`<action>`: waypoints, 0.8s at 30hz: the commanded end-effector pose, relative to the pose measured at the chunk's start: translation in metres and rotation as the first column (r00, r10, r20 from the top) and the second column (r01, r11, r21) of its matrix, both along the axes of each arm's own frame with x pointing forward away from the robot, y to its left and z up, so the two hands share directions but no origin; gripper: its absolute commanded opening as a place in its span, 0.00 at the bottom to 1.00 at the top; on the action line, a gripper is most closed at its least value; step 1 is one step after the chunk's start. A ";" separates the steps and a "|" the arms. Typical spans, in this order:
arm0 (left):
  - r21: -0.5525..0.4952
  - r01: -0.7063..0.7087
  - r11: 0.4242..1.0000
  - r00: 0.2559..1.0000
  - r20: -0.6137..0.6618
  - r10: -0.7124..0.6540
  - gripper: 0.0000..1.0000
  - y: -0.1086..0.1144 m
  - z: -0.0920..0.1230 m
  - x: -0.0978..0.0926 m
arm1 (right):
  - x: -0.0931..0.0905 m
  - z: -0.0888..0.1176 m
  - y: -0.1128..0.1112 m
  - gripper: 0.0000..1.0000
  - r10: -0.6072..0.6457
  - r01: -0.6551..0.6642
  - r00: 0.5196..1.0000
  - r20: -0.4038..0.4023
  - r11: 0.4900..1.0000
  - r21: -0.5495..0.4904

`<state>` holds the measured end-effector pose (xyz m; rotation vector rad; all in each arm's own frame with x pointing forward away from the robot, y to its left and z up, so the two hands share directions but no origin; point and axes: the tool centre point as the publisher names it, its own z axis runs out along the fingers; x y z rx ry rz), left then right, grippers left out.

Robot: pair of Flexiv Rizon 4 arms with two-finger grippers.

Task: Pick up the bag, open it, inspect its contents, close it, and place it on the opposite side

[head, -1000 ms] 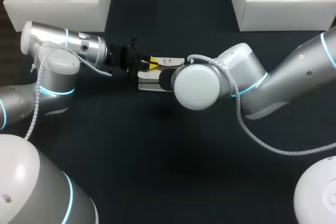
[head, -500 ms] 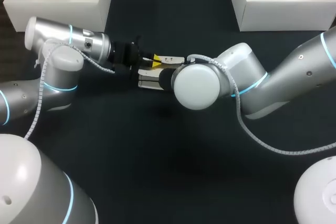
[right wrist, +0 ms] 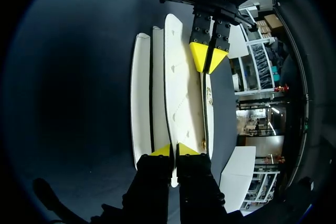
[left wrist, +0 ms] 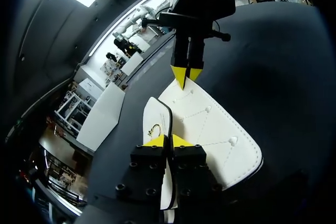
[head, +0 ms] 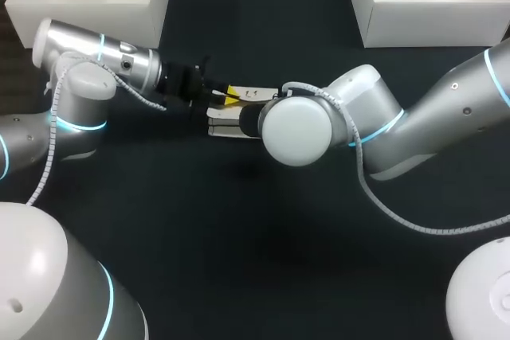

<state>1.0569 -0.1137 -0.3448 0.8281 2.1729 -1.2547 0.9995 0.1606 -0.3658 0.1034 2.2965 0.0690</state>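
Dark table (head: 239, 260) has the white bag (head: 225, 128) at its middle, between both arms; left gripper (left wrist: 168, 140) clamps one flap edge; right gripper (right wrist: 174, 149) clamps the opposite edge; both jaws narrow.

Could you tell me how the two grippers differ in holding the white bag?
The left gripper pinches the flat white stitched bag at one end, the right gripper at the opposite end. From overhead, the left's tips show; the right's hide beneath its wrist. Both are shut on it.
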 end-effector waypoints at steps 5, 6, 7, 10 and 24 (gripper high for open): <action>0.043 0.036 0.998 0.999 0.025 -0.037 0.00 -0.022 -0.011 0.008 | -0.001 -0.001 -0.002 0.00 -0.001 0.001 1.000 0.003 1.000 -0.001; 0.047 0.037 0.998 0.999 0.026 -0.038 0.00 -0.023 -0.012 0.009 | -0.001 -0.001 -0.002 0.00 -0.001 0.001 1.000 0.003 1.000 -0.001; 0.064 0.022 0.998 0.999 0.036 -0.024 0.00 -0.023 -0.013 0.010 | -0.001 -0.001 -0.002 0.00 -0.001 0.001 1.000 0.003 1.000 -0.001; 0.063 0.011 0.998 0.999 0.031 -0.013 0.00 -0.017 -0.013 0.014 | -0.001 -0.001 -0.002 0.00 -0.001 0.001 1.000 0.003 1.000 -0.001; 0.018 0.026 1.000 0.999 0.045 -0.026 0.38 -0.014 0.001 0.008 | -0.001 -0.001 -0.002 0.00 -0.001 0.001 1.000 0.003 1.000 -0.001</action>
